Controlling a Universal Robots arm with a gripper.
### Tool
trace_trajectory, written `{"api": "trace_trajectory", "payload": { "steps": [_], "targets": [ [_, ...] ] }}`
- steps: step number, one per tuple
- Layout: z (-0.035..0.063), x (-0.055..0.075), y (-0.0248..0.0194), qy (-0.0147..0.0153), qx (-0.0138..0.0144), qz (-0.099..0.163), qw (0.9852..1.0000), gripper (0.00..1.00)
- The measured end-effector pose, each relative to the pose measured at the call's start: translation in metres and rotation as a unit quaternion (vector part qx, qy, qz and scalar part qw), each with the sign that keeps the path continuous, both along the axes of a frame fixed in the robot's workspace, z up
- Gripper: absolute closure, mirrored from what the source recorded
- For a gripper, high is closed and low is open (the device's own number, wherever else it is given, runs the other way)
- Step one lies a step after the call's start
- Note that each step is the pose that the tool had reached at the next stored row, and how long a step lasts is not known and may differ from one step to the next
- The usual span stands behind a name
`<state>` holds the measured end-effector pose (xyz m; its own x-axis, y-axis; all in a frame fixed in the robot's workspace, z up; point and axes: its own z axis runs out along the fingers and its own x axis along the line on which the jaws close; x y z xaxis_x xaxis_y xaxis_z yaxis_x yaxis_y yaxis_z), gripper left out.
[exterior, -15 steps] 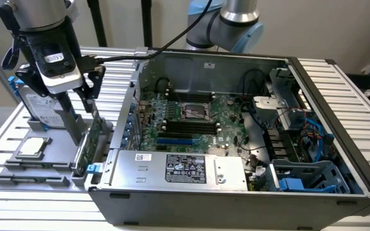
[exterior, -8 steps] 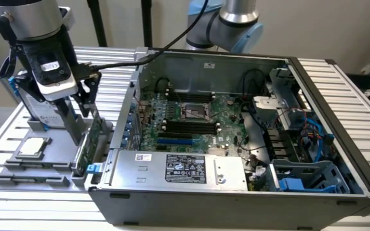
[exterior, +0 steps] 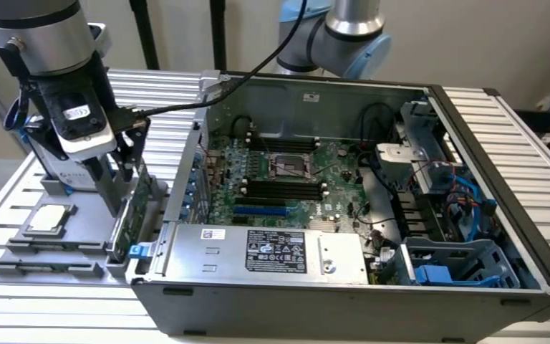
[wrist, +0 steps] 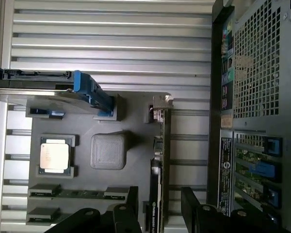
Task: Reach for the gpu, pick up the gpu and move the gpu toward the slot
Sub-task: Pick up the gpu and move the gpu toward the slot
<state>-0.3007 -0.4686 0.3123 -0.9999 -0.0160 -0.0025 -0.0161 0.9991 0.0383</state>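
Observation:
The gpu stands on edge in a grey fixture tray, thin and dark, with its silver bracket at one end. In the exterior view the gpu is a green card just outside the computer case's wall, on the exterior view's left. My gripper is open, and its two black fingers straddle the card's edge without closing on it. In the exterior view my gripper hangs right over the card. The blue slot lies on the motherboard inside the case.
The tray also carries a CPU, a grey post, memory sticks and a hard drive with blue rails. The open case with its power supply stands close beside the tray. A ribbed metal table lies underneath.

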Motion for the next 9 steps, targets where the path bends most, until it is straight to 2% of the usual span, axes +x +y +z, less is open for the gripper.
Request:
{"api": "trace_trajectory", "payload": {
  "steps": [6,9],
  "targets": [
    [-0.0109,-0.003,-0.0003,0.0000,0.0000,0.000,1.0000,0.52],
    [-0.0164,-0.003,-0.0021,0.0001,-0.0001,0.000,1.0000,0.52]
  ]
}}
